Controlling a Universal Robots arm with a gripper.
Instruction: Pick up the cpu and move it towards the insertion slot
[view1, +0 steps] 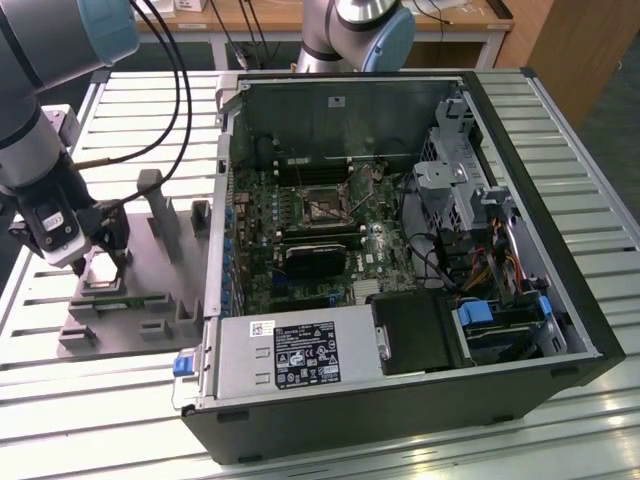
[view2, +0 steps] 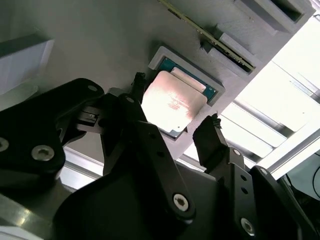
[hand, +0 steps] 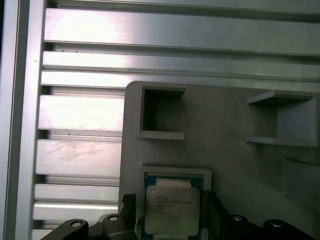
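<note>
- Where the gripper (view2: 174, 99) hangs low over the grey tray (hand: 225, 145), its jaws stand apart. One black finger (view2: 210, 132) is on each side of the cpu (view2: 172, 102), and both wrist views show a gap between each tip and the chip, so nothing is clamped.
- The cpu lies in a shallow square recess of the tray, silver top up, close to the tray's edge.
- Further along the tray are other rectangular recesses (hand: 160, 115) and upright blocks.
- The tray rests on a slatted aluminium table (view1: 570, 420), at the exterior view's left, just beside the open computer case (view1: 520, 300).
- A grey power supply box (view1: 290, 355) with a white label lies along the case's near edge.
- Deeper inside, the insertion slot (view1: 323, 204) sits on the motherboard, a silvery frame around a dark centre. It is well apart from the cpu, and the case wall stands between them.
- Beyond the case stands the base of a second arm (view1: 355, 30).
</note>
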